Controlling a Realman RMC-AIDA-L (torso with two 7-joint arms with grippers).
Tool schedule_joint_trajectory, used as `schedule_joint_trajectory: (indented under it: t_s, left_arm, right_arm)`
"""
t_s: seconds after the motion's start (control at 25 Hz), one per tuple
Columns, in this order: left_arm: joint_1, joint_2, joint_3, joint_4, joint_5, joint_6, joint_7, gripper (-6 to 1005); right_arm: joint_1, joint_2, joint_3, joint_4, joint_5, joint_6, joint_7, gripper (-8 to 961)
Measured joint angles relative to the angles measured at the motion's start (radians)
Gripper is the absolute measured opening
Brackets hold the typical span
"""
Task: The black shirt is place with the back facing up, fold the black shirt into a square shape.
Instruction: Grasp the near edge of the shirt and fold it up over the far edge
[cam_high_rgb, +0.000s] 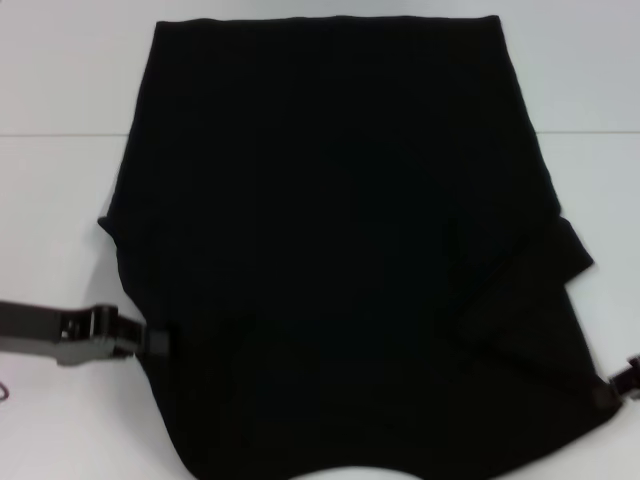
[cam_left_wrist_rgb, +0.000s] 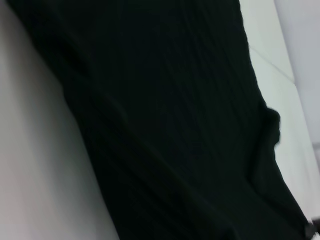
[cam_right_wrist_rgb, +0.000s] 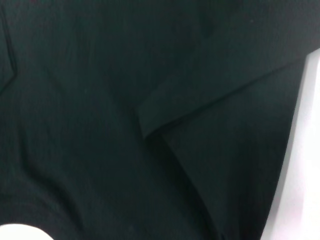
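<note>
We saw the left gripper (cam_high_rgb: 150, 341) at the black shirt's (cam_high_rgb: 330, 250) left edge, right gripper (cam_high_rgb: 612, 388) at its right corner, w/ both jaws closed on the cloth.

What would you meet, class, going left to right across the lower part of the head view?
Left pincer at the shirt's left edge → black shirt spread over the white table → folded-in sleeve → right pincer at the right edge.
</note>
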Motion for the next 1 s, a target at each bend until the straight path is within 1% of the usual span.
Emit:
schedule_joint_trajectory:
  t_s: [0.12,0.24,0.36,0.48,0.56,0.72,0.88,1.0]
  left_arm:
    - [0.012,-0.002,0.026,0.003,0.013,0.069,0.007,46]
    - [0.032,-0.010,0.053,0.004,0.034,0.139,0.020,46]
    - [0.046,-0.021,0.074,0.004,0.060,0.185,0.035,46]
    - [0.042,-0.023,0.079,-0.001,0.054,0.196,0.051,46]
    - [0.025,-0.019,0.067,-0.014,0.013,0.193,0.058,46]
    - [-0.021,-0.002,0.058,-0.048,-0.076,0.141,0.022,46]
    - [-0.075,0.005,0.057,-0.084,-0.128,0.008,-0.063,45]
    - [-0.121,0.009,0.056,-0.119,-0.132,-0.112,-0.100,45]
  right_arm:
    - [-0.059,0.013,0.001,-0.095,0.000,-0.079,0.022,60]
    - [-0.113,0.022,0.001,-0.156,0.000,-0.145,0.029,60]
    - [-0.141,0.024,0.002,-0.172,-0.001,-0.176,0.025,61]
    - [-0.142,0.018,0.029,-0.172,0.017,-0.181,0.010,61]
    - [-0.124,0.010,0.068,-0.163,0.052,-0.187,-0.011,61]
    - [-0.057,-0.018,0.132,-0.104,0.126,-0.172,-0.040,61]
    - [0.018,-0.059,0.162,0.005,0.165,-0.080,-0.046,61]
    - [0.062,-0.081,0.169,0.053,0.185,-0.001,-0.042,61]
